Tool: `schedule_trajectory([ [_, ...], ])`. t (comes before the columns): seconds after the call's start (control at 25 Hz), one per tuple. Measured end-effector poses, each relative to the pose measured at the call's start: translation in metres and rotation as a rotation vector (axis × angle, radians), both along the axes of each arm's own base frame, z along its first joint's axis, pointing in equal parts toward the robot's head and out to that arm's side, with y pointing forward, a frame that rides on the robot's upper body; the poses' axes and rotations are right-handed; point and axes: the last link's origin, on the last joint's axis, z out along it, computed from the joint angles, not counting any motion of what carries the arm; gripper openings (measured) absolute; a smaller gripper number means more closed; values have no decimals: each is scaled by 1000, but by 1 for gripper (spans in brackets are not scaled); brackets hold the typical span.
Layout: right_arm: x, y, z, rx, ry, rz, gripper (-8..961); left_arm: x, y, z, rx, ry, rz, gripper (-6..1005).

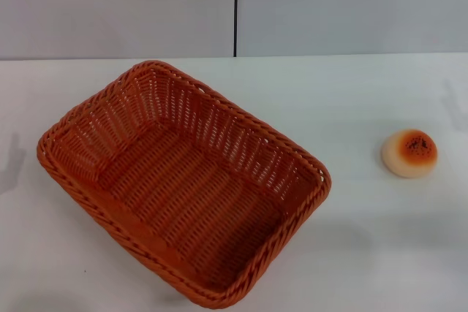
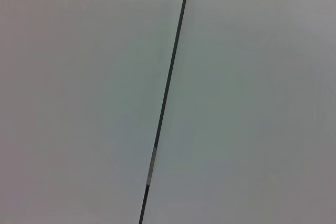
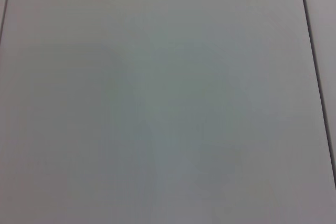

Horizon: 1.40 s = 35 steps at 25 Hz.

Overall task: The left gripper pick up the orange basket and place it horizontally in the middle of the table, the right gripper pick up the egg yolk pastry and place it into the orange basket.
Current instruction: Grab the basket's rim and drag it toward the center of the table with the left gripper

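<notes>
- Neither end effector shows in any view; both wrist cameras see only the grey wall (image 2: 84,98) and its dark seam (image 2: 167,93). Can't tell whether either one's fingers are apart or together.
- Orange basket (image 1: 183,180) sits left of centre on the desk (image 1: 365,253), turned diagonally: one corner far, one corner at the near edge of the head view. Empty.
- Egg yolk pastry (image 1: 409,153) is on the right side, well apart from the basket, seeded top up.
- Risk: basket is wide with sloping sides, so a slender-fingered grasp only gets the braided rim. Gripping one corner would likely let it swing or tilt on lift.
- Risk: needs rotation to lie horizontal. Dragging instead of lifting could skid it off the near edge.
- Risk: if the basket lands too far right, it could bump the pastry and roll it.
- Risk: pastry is small and round, probably soft. Too hard a squeeze dents it; an off-centre pinch pops it sideways.
- Risk: both arms meeting at centre could clash if the left hasn't cleared.
</notes>
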Motion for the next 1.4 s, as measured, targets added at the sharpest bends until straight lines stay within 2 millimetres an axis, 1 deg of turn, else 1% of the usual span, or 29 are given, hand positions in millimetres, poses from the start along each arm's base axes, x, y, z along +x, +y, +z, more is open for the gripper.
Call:
schedule_trajectory([
  [0.44, 1, -2, -2, -3, 6, -6, 634, 1, 1, -1, -19, 10, -15, 784],
  [0.56, 1, -3, -2, -4, 8, -8, 632, 3, 10, 5, -76, 17, -81, 784],
  [0.6, 1, -3, -2, -4, 10, -8, 632, 3, 10, 5, -76, 17, -81, 784],
  [0.64, 1, -3, -2, -4, 10, -8, 631, 4, 17, 11, -123, -10, -127, 784],
  [0.68, 1, -3, -2, -3, 13, -6, 630, 4, 18, 13, -133, -13, -135, 784],
  [0.72, 0, -3, -2, -2, 15, -3, 630, 4, 30, 29, -211, -55, -193, 784],
  [0.76, 0, -3, -2, -2, 15, -3, 629, 4, 30, 29, -211, -55, -193, 784],
  [0.8, -1, -4, -3, -3, 21, 0, 629, 8, 40, 44, -275, -72, -239, 784],
  [0.84, -1, -4, -3, -3, 21, 0, 628, 8, 40, 44, -275, -72, -239, 784],
  [0.88, -1, -4, -4, -6, 27, 0, 627, 17, 52, 60, -362, -78, -287, 784],
  [0.92, -1, -4, -4, -6, 27, 0, 627, 17, 52, 60, -362, -78, -287, 784],
  [1.0, -2, -4, -5, -8, 31, 0, 625, 25, 62, 73, -430, -76, -312, 784],
  [1.08, -1, -6, -7, -11, 39, -4, 624, 36, 69, 89, -491, -49, -333, 783],
  [1.2, 0, -7, -7, -10, 42, -9, 622, 53, 76, 109, -582, -10, -339, 783],
  [1.28, 1, -8, -7, -6, 43, -13, 621, 68, 82, 121, -666, 23, -326, 783],
  [1.32, 1, -8, -7, -6, 43, -13, 620, 82, 87, 131, -731, 70, -303, 783],
  [1.4, 1, -8, -7, -7, 43, -12, 619, 93, 92, 136, -794, 106, -268, 783],
])
